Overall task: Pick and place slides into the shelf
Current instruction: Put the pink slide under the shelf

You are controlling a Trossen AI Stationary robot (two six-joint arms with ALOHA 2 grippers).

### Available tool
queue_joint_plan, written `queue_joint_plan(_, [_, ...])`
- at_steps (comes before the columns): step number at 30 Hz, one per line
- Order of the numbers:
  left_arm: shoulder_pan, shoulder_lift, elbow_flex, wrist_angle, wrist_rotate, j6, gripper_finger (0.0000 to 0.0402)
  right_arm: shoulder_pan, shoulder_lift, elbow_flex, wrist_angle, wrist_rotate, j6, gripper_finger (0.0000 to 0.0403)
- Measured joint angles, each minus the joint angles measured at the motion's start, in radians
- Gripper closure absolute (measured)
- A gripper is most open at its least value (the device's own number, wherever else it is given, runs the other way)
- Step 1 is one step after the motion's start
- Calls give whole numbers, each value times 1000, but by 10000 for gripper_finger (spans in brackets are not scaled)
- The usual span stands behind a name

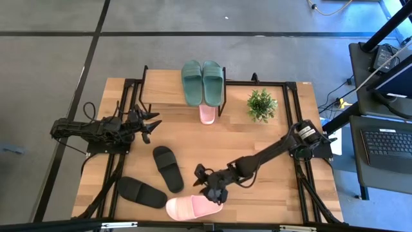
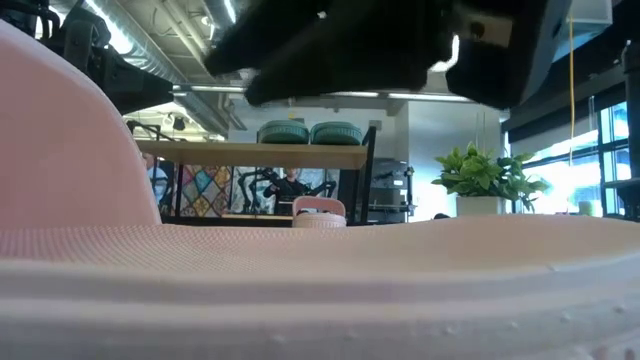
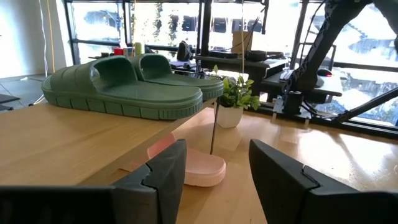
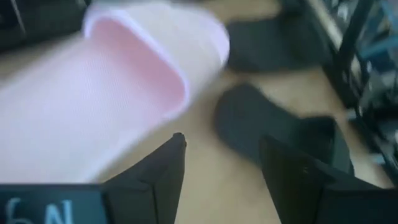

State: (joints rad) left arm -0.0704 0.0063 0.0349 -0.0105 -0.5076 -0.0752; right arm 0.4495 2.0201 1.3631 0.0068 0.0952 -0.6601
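It looks like a robotics lab or workshop: beyond the counter [image 1: 270, 138] run exposed ceiling ducts [image 2: 165, 75] and large windows [image 3: 155, 25], and a laptop [image 1: 386, 145] sits beside it.

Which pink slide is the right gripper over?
The pink slide at the table's near edge, loose on the tabletop; the right gripper, fingers open, hovers above it. The other pink slide sits under the shelf.
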Motion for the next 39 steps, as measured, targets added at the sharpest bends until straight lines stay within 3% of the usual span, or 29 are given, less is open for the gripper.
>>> queue_joint_plan(3, [0,0,0,0,0,0,233,-1,0,-41,100,-67,-2,201])
queue_joint_plan(13, [0,0,0,0,0,-1,233,6,62,-46,282,-114,-32,201])
queue_joint_plan(24, [0,0,0,0,0,-2,233,4,201,88,272,-131,-29,201])
queue_joint_plan(33, [0,0,0,0,0,-12,233,-5,280,180,257,-220,-24,202])
queue_joint_plan(39, [0,0,0,0,2,-23,233,-22,293,198,254,-247,27,242])
